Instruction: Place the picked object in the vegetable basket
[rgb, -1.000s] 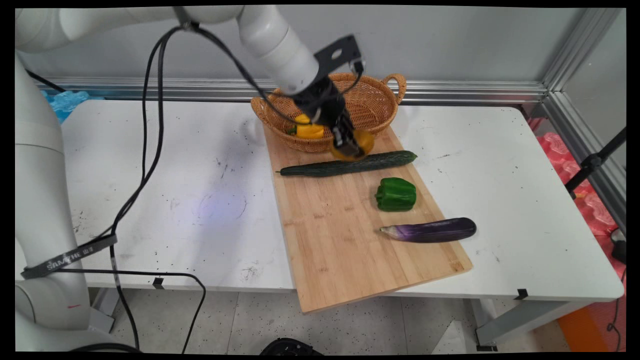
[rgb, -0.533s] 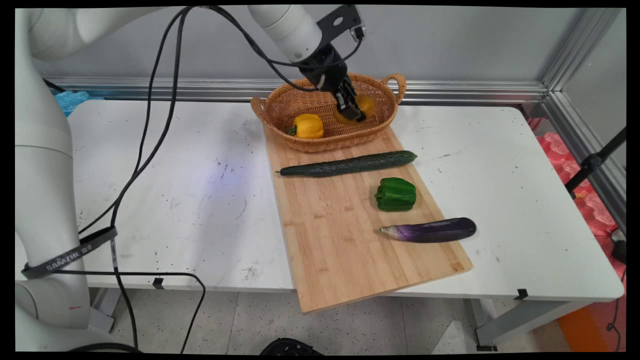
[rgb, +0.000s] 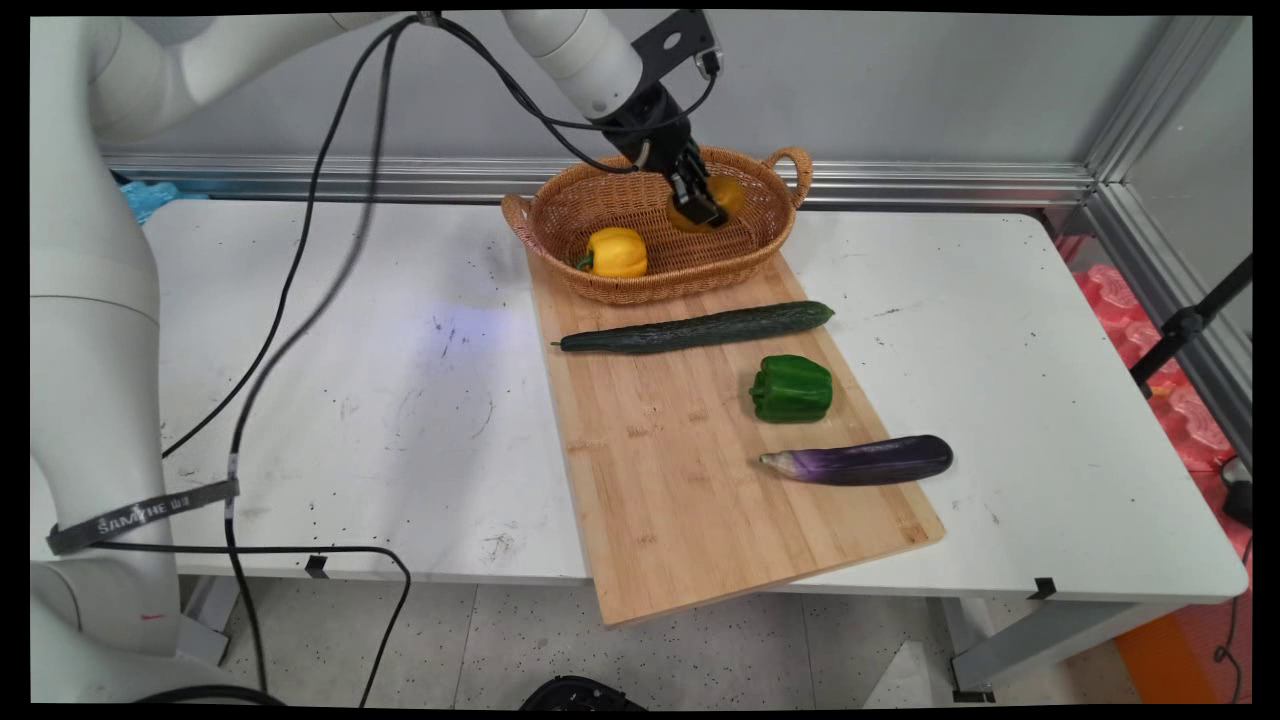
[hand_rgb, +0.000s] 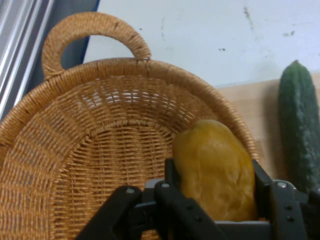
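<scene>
Gripper (rgb: 700, 205) over wicker basket (rgb: 600, 285), jaws clamped on an orange-yellow fruit (rgb: 727, 192).
Arm reaches in from upper left, wrist angled down and right, fruit held above the basket's right half, seen in hand view (hand_rgb: 217, 167) pinched from both sides. Yellow pepper (rgb: 616, 251) lies in basket's left part. Basket sits at far end of wooden board (rgb: 680, 480) on tabletop (rgb: 1050, 400); cucumber (rgb: 697, 328), green pepper (rgb: 792, 388), eggplant (rgb: 860, 460) lie nearer on board.

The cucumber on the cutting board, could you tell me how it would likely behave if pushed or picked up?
The cucumber is long and round, lying flat on the board, so a sideways push would probably roll it. It looks straight and firm, likely stiff when lifted. Gripped near one end, it may tilt.
</scene>
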